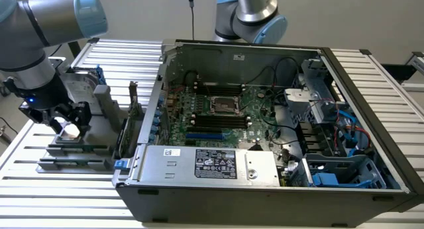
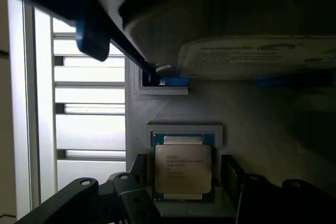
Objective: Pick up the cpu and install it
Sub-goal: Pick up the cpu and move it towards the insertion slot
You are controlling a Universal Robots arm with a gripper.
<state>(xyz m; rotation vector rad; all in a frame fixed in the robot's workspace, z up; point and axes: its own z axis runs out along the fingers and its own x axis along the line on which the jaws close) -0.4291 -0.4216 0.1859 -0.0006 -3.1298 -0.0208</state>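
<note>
Over grey holder (image 2: 157, 111) at exterior view's left, hand (image 1: 65, 123) open, astride cpu (image 2: 182, 169); lid print unreadable.

You are looking at an open computer case (image 1: 265, 204) lying on a slatted metal table (image 1: 66, 199). Inside the case, a green motherboard (image 1: 255, 102) is sitting behind a silver power supply (image 1: 205, 164) and a blue drive caddy (image 1: 331, 179). On the exterior view's left of the case, a grey holder block (image 1: 73, 157) is carrying a hard drive (image 1: 83, 85).
</note>
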